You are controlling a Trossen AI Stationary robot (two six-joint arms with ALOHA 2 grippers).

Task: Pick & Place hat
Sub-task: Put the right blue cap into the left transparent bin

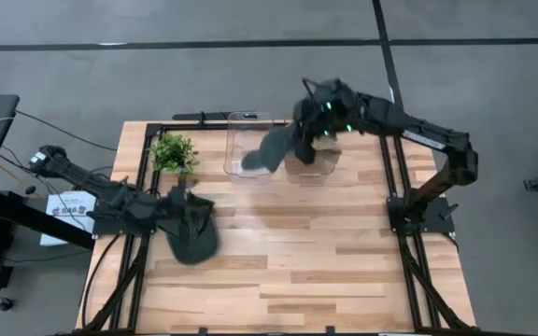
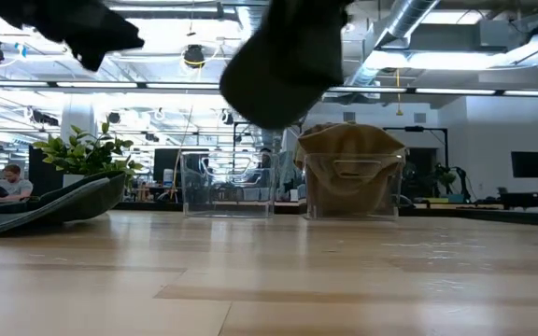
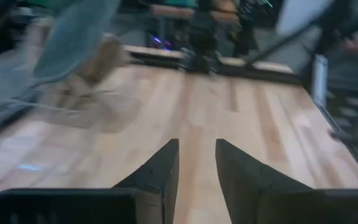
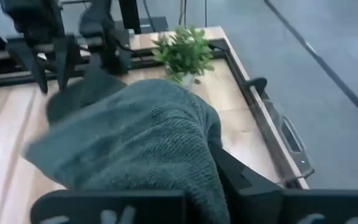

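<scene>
The right gripper (image 1: 299, 131) is clamped on a dark grey-green knitted hat (image 1: 271, 149), which hangs in the air above the two clear plastic bins at the table's far edge; the empty clear bin (image 1: 247, 142) lies beneath the dangling cloth, and the clear bin holding a tan hat (image 2: 351, 177) stands just beside it; the left gripper (image 3: 196, 171) has its fingers slightly apart with nothing between them, next to a second dark hat (image 1: 192, 235) lying on the wooden table (image 1: 306, 252); a small green potted plant (image 1: 173, 152) stands near the empty bin.
</scene>
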